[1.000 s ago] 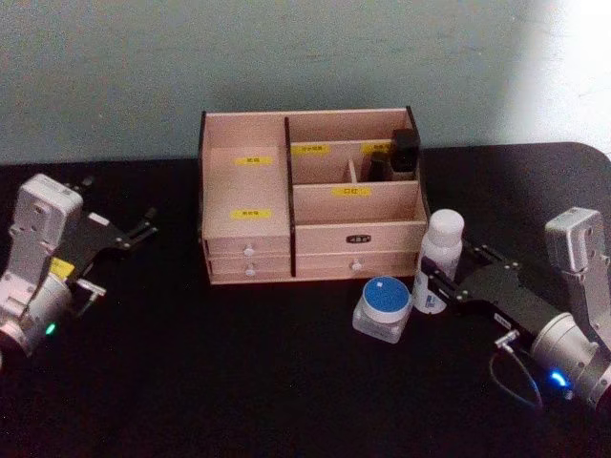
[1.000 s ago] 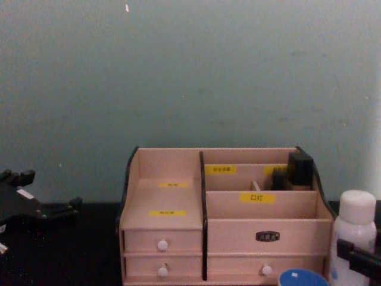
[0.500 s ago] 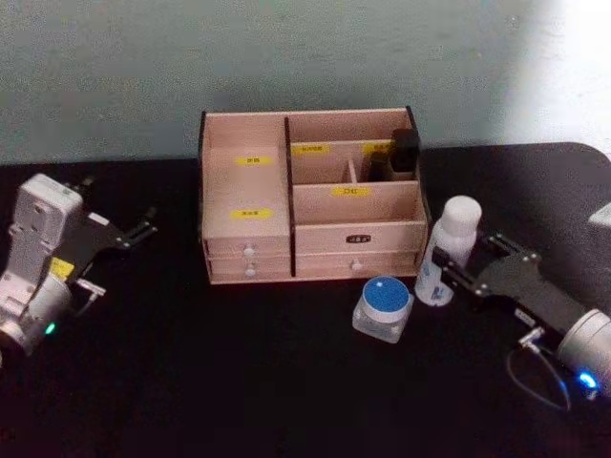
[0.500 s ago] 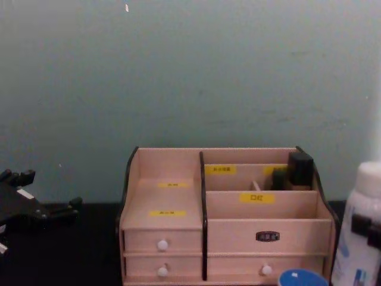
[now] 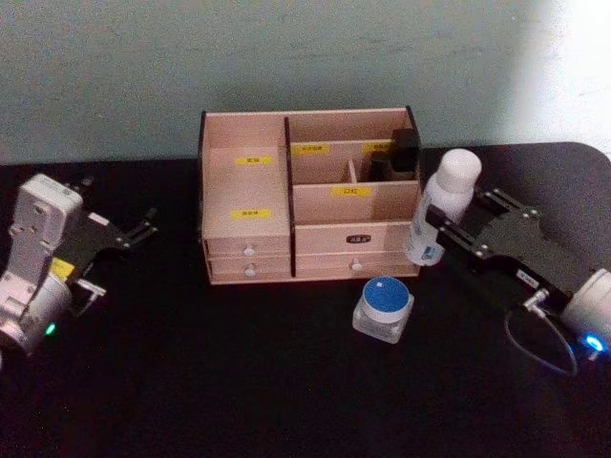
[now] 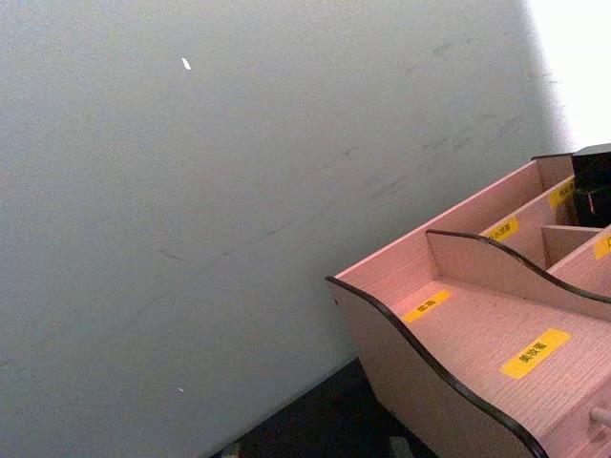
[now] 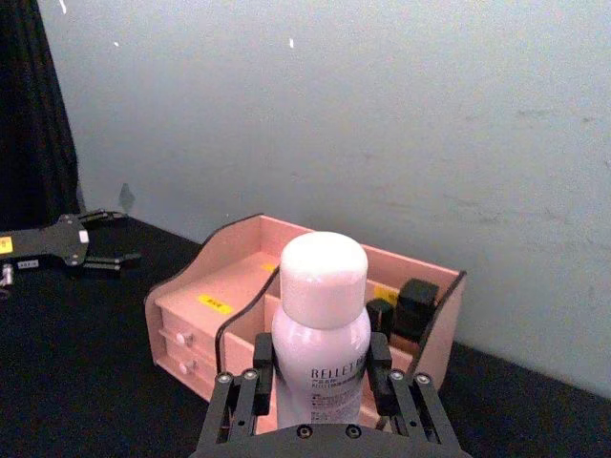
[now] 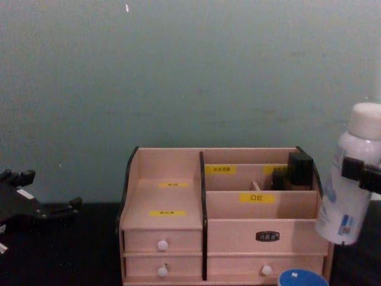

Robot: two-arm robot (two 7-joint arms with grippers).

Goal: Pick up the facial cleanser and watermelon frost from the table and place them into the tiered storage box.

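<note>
Tabletop (image 5: 239, 382) black, wall (image 5: 286, 57) green — bottle (image 5: 449, 196) held aloft

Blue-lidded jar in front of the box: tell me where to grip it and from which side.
The jar is squat and upright, with the tiered storage box close behind, so probably come straight down and close the claw on its clear sides under the lid.

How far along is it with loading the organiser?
Neither item is stowed yet. In hand: the right gripper holds the white bottle in the air by the right end of the tiered storage box. Left: placing it, then the blue-lidded jar on the table. The left gripper idles far left.
</note>
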